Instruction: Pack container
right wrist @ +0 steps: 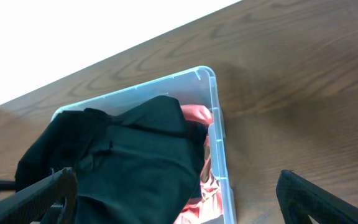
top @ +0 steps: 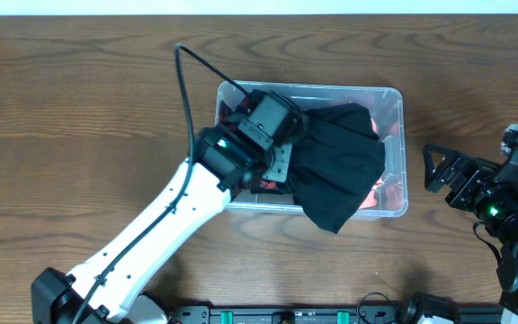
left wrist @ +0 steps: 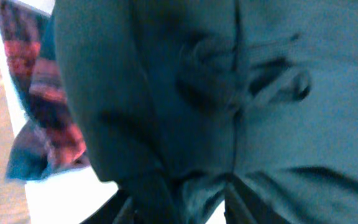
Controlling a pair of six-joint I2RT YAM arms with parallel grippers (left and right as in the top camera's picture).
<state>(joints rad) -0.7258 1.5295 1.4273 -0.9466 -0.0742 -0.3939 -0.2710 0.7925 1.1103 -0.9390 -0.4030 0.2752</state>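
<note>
The clear plastic container (top: 396,97) stands mid-table and holds clothes. A black garment (top: 335,162) lies across it and hangs over its front rim. My left gripper (top: 281,160) is over the container's left half and is opening at the black garment, which fills the left wrist view (left wrist: 229,93) and bunches between the fingers (left wrist: 185,208). My right gripper (top: 432,171) is open and empty over the table, right of the container. In the right wrist view its fingers (right wrist: 179,202) are spread wide, with the container rim (right wrist: 213,93) and the garment (right wrist: 135,155) ahead.
Red and pink cloth (top: 388,126) lies under the black garment in the container and also shows in the right wrist view (right wrist: 197,115). A red-and-blue patterned cloth (left wrist: 42,112) shows at the left. The brown wooden table (top: 79,135) surrounds the container.
</note>
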